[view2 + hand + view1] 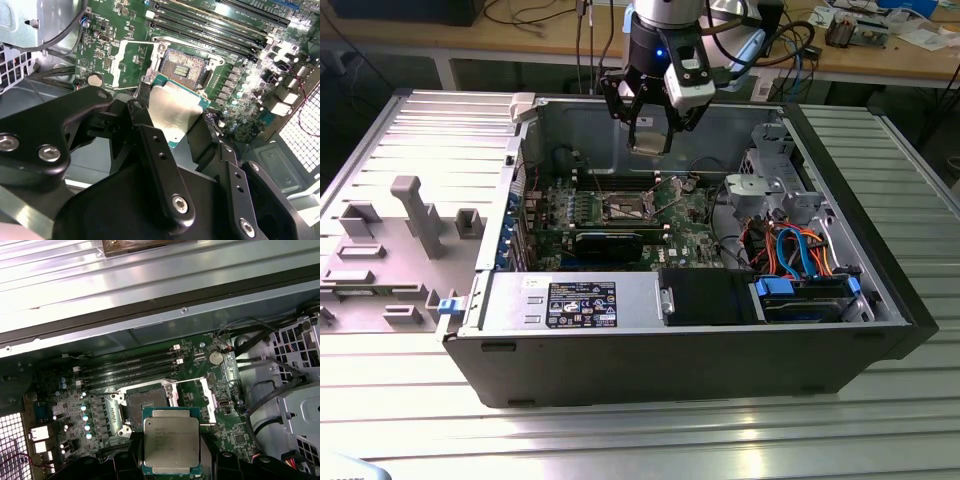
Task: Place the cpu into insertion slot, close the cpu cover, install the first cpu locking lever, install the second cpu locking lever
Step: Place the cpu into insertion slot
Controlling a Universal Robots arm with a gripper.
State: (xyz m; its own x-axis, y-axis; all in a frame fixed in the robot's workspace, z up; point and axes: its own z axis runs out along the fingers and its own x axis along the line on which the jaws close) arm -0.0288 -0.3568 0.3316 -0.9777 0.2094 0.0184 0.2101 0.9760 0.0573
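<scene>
End effector (650, 138) clamped on cpu (171, 447), held above green motherboard (692, 215) inside open computer case (670, 350). Insertion slot (147, 407) exposed near cpu, cpu cover (207, 399) flipped open beside slot.

I see bright, even light from overhead. In the exterior view the ribbed table (750, 425) throws white glare, while the inside of the computer case (670, 360) lies in shadow. In the second wrist view the cpu (172, 107) gleams and part of the circuit board (250, 80) washes out.
</scene>
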